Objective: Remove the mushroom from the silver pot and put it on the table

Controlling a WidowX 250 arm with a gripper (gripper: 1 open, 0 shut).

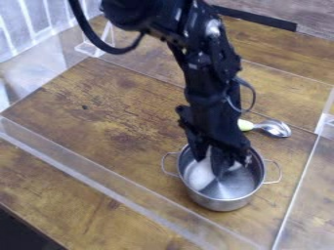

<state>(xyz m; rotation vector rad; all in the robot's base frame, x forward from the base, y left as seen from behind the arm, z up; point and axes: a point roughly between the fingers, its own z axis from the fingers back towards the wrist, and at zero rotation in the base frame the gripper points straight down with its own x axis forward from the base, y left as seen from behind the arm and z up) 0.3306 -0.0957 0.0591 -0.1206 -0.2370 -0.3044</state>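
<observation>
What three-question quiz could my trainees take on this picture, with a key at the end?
1. Multiple choice: Where is the claw?
a) over the bare tabletop
b) down at the silver pot
c) beside the spoon

2. True or false: The pot stands upright on the wooden table.

3. Fill in the blank: The pot has a small loop ______ on each side.

Key: 1 b; 2 true; 3 handle
</observation>
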